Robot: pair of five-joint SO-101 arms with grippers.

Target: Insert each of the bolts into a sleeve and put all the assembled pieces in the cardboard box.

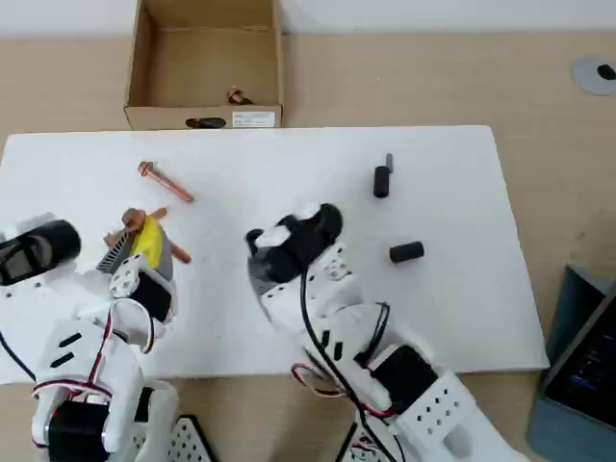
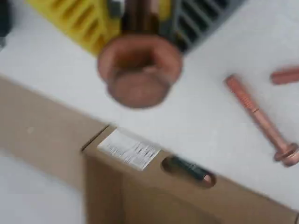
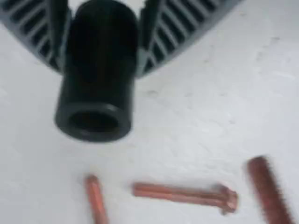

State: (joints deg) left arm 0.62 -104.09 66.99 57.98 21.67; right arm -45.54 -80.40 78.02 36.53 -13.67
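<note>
The left gripper (image 2: 140, 32) is clamped on a copper bolt (image 2: 140, 72), head pointing outward. Alongside it, the right gripper (image 3: 103, 60) pinches a black sleeve (image 3: 93, 112). Just beyond the left gripper lies a loose bolt (image 1: 165, 182). Beyond the right gripper lie a spare sleeve (image 1: 406, 252) and a second sleeve (image 1: 382, 180). Farthest off stands the cardboard box (image 1: 142, 67), with one assembled piece (image 1: 237, 96) inside.

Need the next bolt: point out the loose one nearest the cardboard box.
In the high view the bolt lies on the white board's left part, between the cardboard box and the left hand.
</note>
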